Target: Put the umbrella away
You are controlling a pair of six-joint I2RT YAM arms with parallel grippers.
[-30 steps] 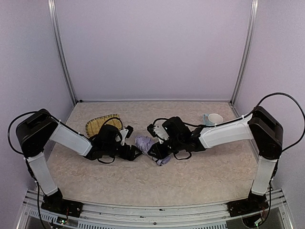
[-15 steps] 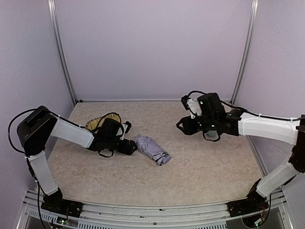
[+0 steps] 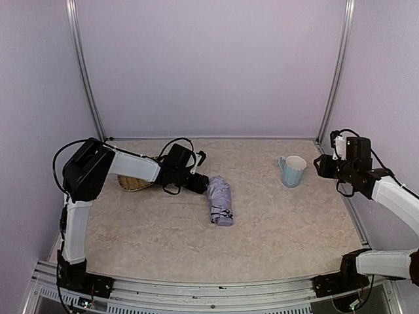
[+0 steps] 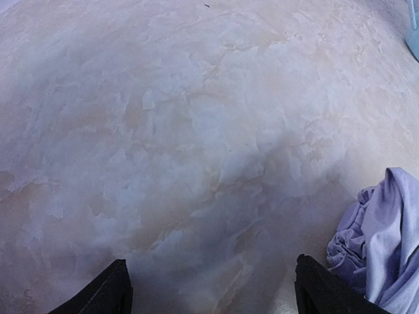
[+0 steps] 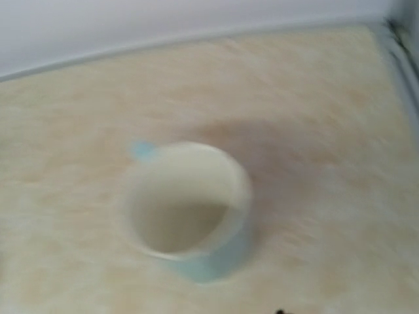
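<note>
The umbrella (image 3: 220,199) is folded into a pale lavender bundle and lies on the table at about the centre, its length running front to back. Its crumpled fabric shows at the right edge of the left wrist view (image 4: 386,242). My left gripper (image 3: 201,184) sits low at the umbrella's far left end; in the left wrist view it (image 4: 209,281) is open, with only bare table between the fingers (image 4: 108,291). My right gripper (image 3: 319,167) hangs near the right wall, apart from the umbrella. Its fingers do not show in the blurred right wrist view.
A pale blue mug (image 3: 292,171) stands upright at the back right, just left of my right gripper, and shows near the middle of the right wrist view (image 5: 186,209). A woven yellow basket (image 3: 131,183) lies at the back left, partly under my left arm. Walls enclose the table.
My right arm has pulled away from the umbrella to the right wall. My left gripper has moved back and right, and the umbrella has turned and shifted with it.
</note>
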